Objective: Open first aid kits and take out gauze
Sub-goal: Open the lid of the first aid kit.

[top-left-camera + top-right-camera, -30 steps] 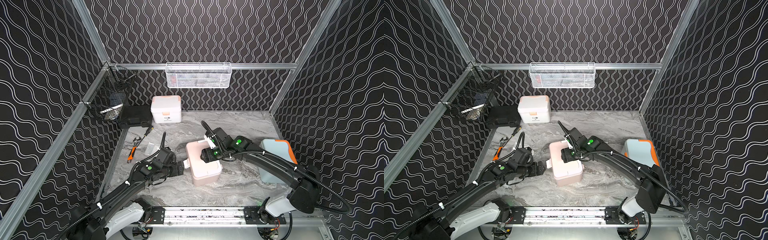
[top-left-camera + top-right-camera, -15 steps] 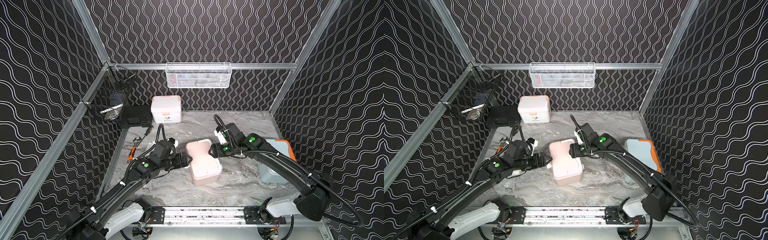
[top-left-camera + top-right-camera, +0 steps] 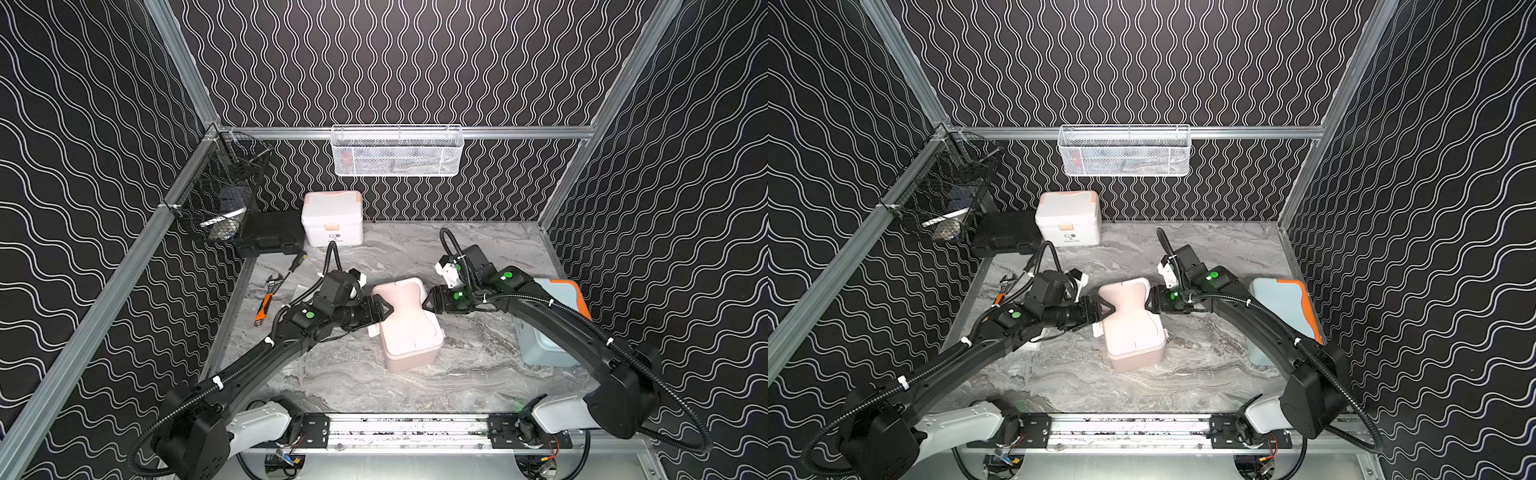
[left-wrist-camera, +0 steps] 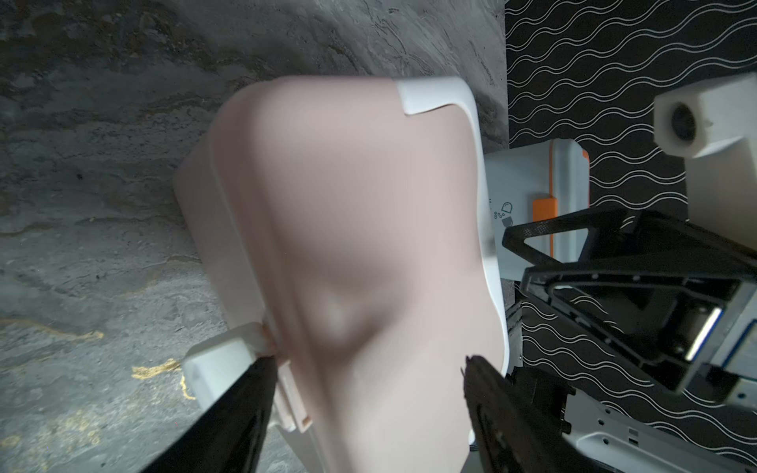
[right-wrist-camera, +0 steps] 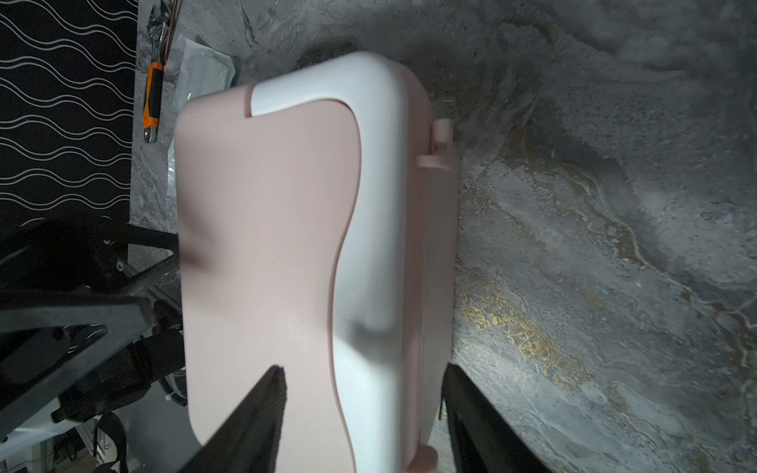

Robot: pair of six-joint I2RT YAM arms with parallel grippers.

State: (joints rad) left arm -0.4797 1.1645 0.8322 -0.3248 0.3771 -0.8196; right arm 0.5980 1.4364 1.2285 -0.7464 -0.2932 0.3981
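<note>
The pink first aid kit (image 3: pixel 409 320) (image 3: pixel 1129 320) stands mid-table with its lid down. My left gripper (image 3: pixel 384 309) (image 4: pixel 366 360) is open at its left side; one finger rests by the white latch (image 4: pixel 217 368), the other near the white handle edge. My right gripper (image 3: pixel 424 300) (image 5: pixel 362 368) is open at the far right corner, one finger over the lid and one outside the hinge side. The white kit (image 3: pixel 332 218) stands shut at the back. The blue kit (image 3: pixel 557 291) sits at the right. A flat whitish packet (image 5: pixel 200 69), gauze by its look, lies beside the wrench.
A black hard case (image 3: pixel 272 232) sits left of the white kit. An orange-handled wrench (image 3: pixel 264 303) and a screwdriver (image 3: pixel 297 259) lie along the left edge. A white wire basket (image 3: pixel 397 151) hangs on the back wall and a black mesh basket (image 3: pixel 216 203) on the left wall.
The left gripper has risen from beside the latch to the lid's left edge. The right gripper has left the lid top for the far right corner. Both jaws have narrowed.
</note>
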